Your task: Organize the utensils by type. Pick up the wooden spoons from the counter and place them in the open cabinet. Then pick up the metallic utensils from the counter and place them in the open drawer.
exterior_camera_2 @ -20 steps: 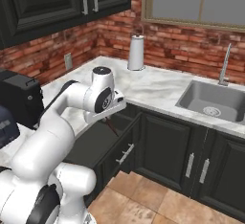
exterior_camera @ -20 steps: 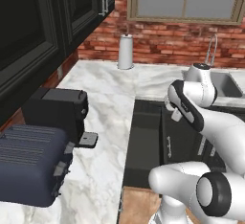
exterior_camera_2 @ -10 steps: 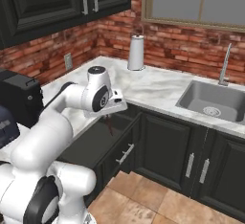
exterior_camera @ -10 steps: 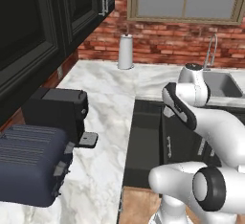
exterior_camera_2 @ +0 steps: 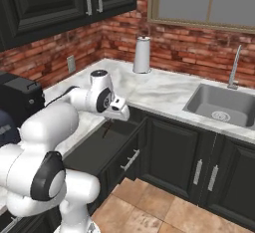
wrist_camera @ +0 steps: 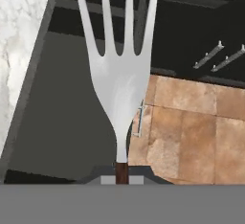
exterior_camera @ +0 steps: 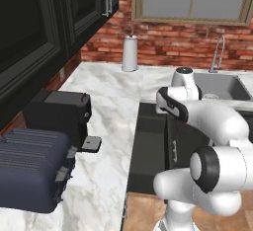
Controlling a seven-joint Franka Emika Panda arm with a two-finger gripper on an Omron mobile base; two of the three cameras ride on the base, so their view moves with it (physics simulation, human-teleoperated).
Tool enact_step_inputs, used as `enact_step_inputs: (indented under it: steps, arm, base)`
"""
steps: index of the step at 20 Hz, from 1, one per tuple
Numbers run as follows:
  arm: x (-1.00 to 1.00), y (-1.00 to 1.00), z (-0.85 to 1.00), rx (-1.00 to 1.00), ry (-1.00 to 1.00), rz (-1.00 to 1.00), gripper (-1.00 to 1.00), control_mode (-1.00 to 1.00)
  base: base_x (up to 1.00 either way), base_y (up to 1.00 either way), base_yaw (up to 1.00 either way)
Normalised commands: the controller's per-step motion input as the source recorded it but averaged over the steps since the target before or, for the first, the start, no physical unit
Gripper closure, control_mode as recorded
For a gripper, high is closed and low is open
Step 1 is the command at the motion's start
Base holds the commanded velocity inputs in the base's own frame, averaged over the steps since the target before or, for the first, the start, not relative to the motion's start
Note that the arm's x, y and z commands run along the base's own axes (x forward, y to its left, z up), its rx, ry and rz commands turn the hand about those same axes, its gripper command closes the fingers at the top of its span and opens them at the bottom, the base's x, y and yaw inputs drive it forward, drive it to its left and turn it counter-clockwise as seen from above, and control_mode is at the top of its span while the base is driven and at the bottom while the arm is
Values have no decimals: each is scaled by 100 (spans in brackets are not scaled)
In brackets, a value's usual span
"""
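Observation:
My gripper (wrist_camera: 122, 173) is shut on the thin dark handle of a silver fork (wrist_camera: 119, 74), whose prongs point away from the hand. The fork hangs over the open drawer (wrist_camera: 62, 113), a shallow dark-grey box with a flat bottom. In the right base view the gripper (exterior_camera_2: 112, 119) hovers above the drawer (exterior_camera_2: 99, 150) with the fork (exterior_camera_2: 105, 130) dangling below it. The white marble counter (exterior_camera: 113, 106) runs along the drawer's (exterior_camera: 148, 146) left side. The wooden spoons and the other fork are out of view.
A paper towel roll (exterior_camera_2: 142, 54) stands at the back by the brick wall. The steel sink (exterior_camera_2: 221, 107) lies to the right. A black coffee machine and a dark blue toaster (exterior_camera: 29, 175) sit on the near left counter. Black upper cabinets (exterior_camera: 59, 18) hang overhead.
The arm has swung a little toward the counter side, carrying the fork further in over the drawer. The grip on the fork is unchanged.

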Motion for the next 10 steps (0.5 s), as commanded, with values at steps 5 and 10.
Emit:
enact_step_inputs:
  steps: [5,10]
  arm:
    - [14,6,-36,26,-12,-39,100,-100]
    - [12,10,-43,2,-17,-31,100,-100]
  base:
    - [0,0,0]
    - [0,0,0]
